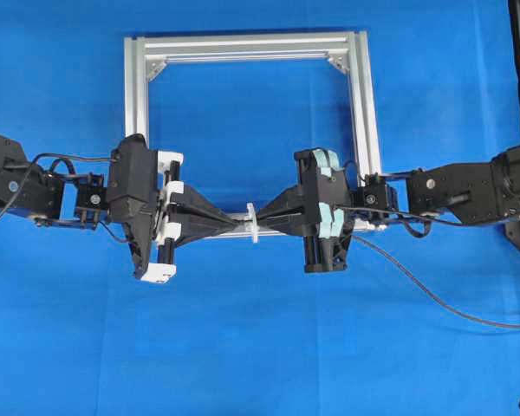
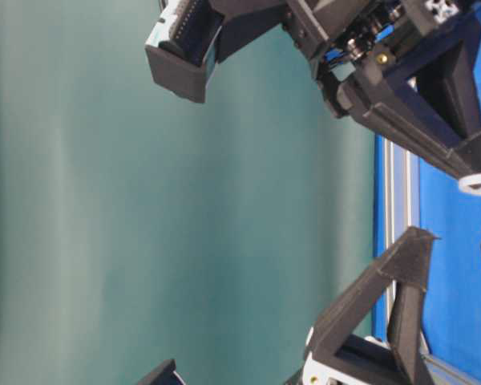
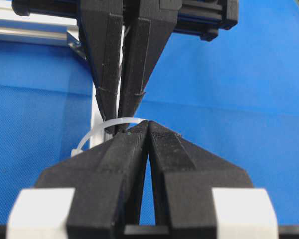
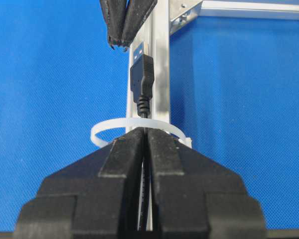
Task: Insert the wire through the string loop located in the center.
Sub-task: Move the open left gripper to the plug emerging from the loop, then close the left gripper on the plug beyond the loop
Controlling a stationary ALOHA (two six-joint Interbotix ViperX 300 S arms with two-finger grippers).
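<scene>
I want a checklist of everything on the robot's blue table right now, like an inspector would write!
Surface: blue cloth covers the table.
Job's things: the wire's plug sticks out past the white string loop; the wire trails away to the right.
Clutter: nothing seen.
Grippers: right gripper is shut on the wire at the loop; left gripper is shut, tips apart from the right's, beside the plug with a gap between.
Cables: thicker black arm cables loop by the left wrist.
Surroundings: silver aluminium frame with corner brackets; the loop hangs on its near bar.
</scene>
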